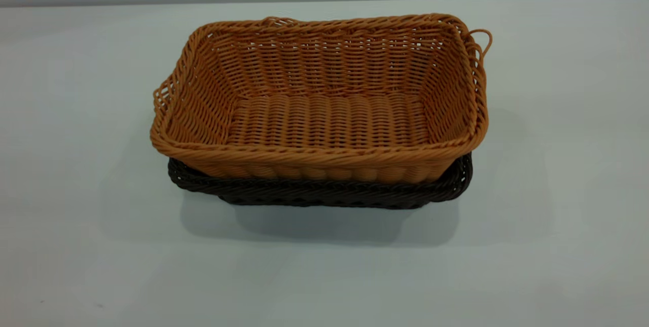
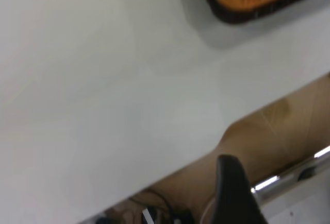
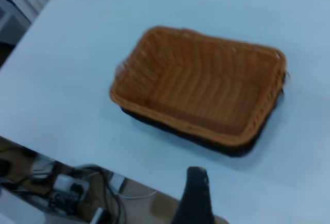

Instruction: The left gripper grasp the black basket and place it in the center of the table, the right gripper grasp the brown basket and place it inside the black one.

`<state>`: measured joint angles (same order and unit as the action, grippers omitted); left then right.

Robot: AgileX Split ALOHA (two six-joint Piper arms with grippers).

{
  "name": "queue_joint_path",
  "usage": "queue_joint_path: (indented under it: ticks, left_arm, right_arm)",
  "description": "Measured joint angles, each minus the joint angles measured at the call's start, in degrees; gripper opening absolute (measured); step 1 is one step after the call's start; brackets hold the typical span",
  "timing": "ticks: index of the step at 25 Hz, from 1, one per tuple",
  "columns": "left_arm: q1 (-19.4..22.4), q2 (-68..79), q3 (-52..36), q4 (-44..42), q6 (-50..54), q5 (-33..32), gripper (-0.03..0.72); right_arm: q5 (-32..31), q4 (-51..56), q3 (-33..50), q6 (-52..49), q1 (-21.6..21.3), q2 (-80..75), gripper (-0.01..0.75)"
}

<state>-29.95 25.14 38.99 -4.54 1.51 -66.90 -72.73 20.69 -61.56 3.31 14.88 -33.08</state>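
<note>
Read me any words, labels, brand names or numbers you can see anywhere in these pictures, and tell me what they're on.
None: no readable text on the brown basket, the black basket or the table. The clutter below the table edge in the wrist views is too blurred to read.

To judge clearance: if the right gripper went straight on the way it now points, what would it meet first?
Probably the bare table, just short of the brown basket nested in the black basket. Only one fingertip shows, so depth is uncertain.
</note>
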Motion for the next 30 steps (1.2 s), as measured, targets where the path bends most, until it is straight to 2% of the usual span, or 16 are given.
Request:
queue_joint_path:
  ticks: [7,12,25,28,30]
  left_arm:
    - [0.0,-6.9,-10.6,4.5,0.1,1.9,0.4]
    - [0.0,-8.3,-11.3,4.2,0.1,3.3,0.4]
    - [0.4,-9.5,-11.3,4.5,0.1,3.3,0.4]
    - [5.7,-10.8,-11.3,4.5,0.0,3.3,0.4]
    - [12.0,-12.0,-11.4,4.5,0.0,3.4,0.4]
  right_arm:
    - [1.7,-8.3,21.2,1.3,0.0,23.0,0.568]
    - [6.1,-12.0,33.6,-0.2,0.0,29.9,0.568]
    - [7.1,-12.3,34.6,-1.2,-0.1,30.7,0.568]
    - [7.2,-11.5,34.6,-1.2,-3.7,32.3,0.568]
    - [7.2,-11.1,34.6,-1.3,-7.7,33.6,0.568]
